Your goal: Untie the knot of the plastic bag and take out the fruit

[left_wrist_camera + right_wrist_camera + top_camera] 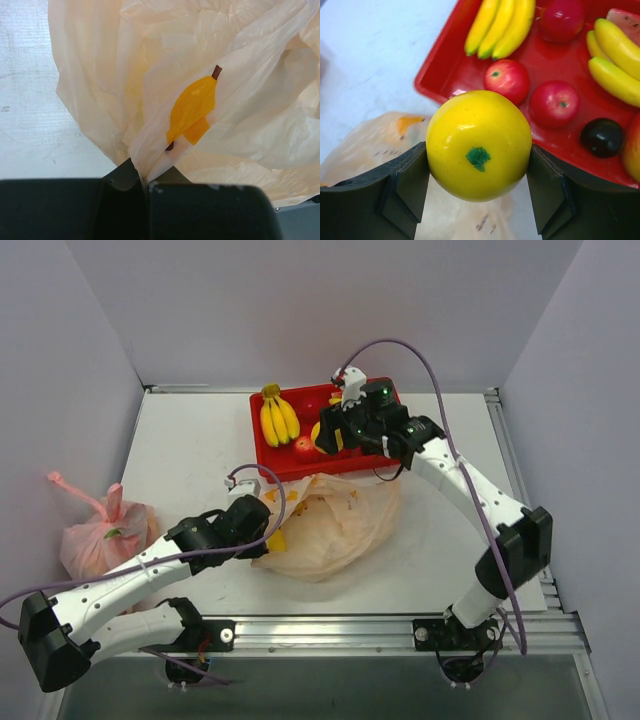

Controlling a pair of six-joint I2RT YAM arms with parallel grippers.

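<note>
The peach-orange plastic bag (335, 520) lies slack on the table in front of the red tray (290, 468). No knot shows on this bag in any view. My left gripper (268, 532) is shut on a pinched fold of the bag's film at its left edge; in the left wrist view the film (200, 45) runs into the closed jaws of the left gripper (145, 181). My right gripper (330, 436) is shut on a yellow round fruit (479, 145) and holds it above the tray's front edge. Two red apples (506, 80) and a dark plum (601, 137) lie in the tray.
Banana bunches (278, 416) and a watermelon slice (625, 15) are also in the tray. A pink knotted bag (105, 532) sits at the far left by the wall. The bag carries an orange printed shape (195, 107). The table's metal rail (330, 632) runs along the front.
</note>
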